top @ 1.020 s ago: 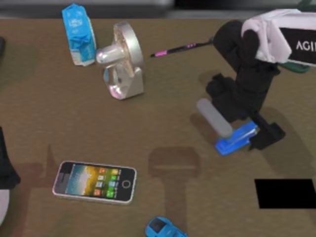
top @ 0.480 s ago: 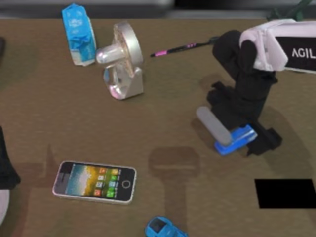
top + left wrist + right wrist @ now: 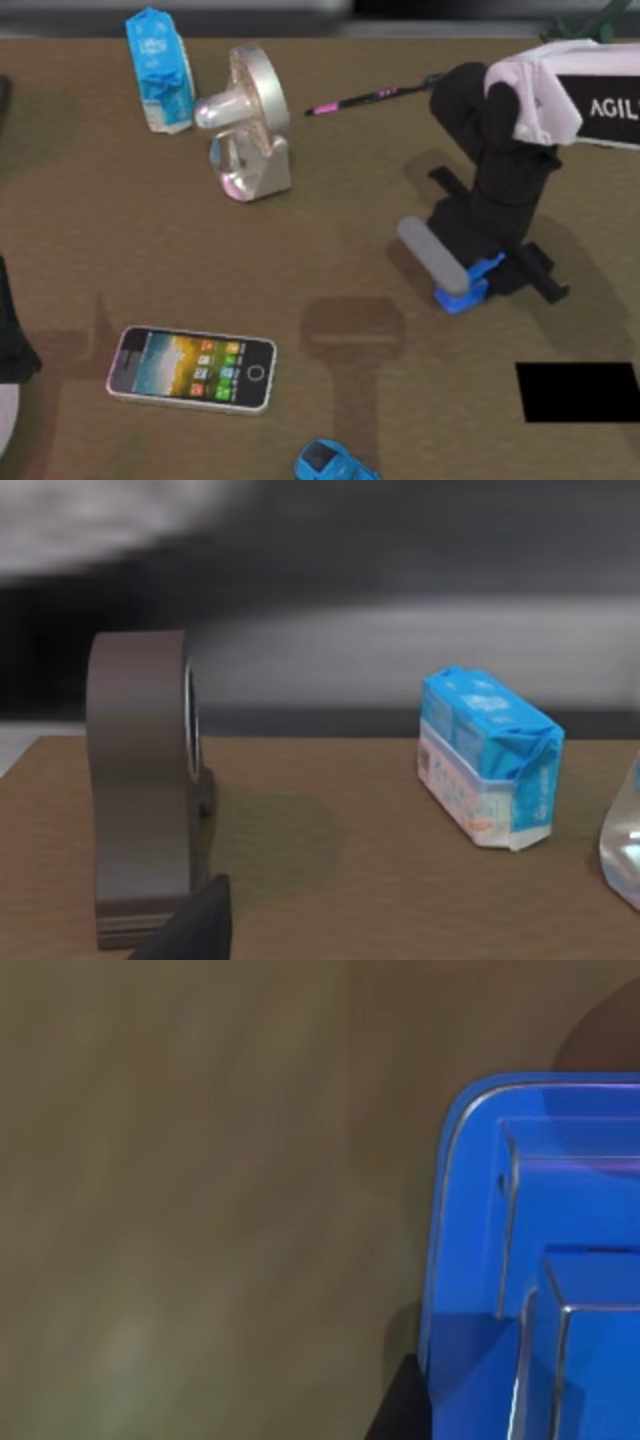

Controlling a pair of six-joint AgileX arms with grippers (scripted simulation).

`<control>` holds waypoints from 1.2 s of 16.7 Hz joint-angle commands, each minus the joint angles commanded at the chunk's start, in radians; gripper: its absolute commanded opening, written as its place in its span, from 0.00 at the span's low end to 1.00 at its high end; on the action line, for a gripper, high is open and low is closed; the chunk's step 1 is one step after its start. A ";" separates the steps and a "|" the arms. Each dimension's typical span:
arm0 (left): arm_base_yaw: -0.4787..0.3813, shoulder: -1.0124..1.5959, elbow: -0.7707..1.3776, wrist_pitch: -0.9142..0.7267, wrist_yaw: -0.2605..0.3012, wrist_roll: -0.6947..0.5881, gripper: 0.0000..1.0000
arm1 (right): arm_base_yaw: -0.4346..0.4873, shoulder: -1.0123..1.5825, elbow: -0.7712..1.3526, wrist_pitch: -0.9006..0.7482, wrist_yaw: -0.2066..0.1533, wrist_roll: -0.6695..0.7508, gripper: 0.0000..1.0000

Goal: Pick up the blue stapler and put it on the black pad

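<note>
The blue stapler [image 3: 462, 292] lies on the table right of centre, mostly hidden under my right gripper [image 3: 497, 262]. Only its near-left end shows from above. The gripper has come down over it, closed in on it, with the black jaw bar crossing above it. In the right wrist view the stapler [image 3: 540, 1260] fills the side of the picture very close up, with a dark fingertip [image 3: 400, 1405] beside its edge. The black pad [image 3: 577, 392] lies flat at the front right, a short way from the stapler. My left arm [image 3: 10, 345] is parked at the table's left edge.
A blue and white carton [image 3: 160, 70] and a silver bell-like stand [image 3: 245, 130] are at the back left. A pink and black toothbrush [image 3: 370, 97] lies at the back centre. A smartphone [image 3: 190, 368] and a blue toy car [image 3: 330, 463] lie at the front.
My right gripper has lowered onto the stapler and now covers more of it. The stapler has stayed in place on the table. The left arm has not moved.
</note>
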 joint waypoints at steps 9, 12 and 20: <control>0.000 0.000 0.000 0.000 0.000 0.000 1.00 | 0.000 0.000 0.000 0.000 0.000 0.000 0.00; 0.000 0.000 0.000 0.000 0.000 0.000 1.00 | -0.002 -0.002 0.004 -0.003 0.000 0.001 0.00; 0.000 0.000 0.000 0.000 0.000 0.000 1.00 | 0.006 -0.066 0.221 -0.300 0.000 -0.006 0.00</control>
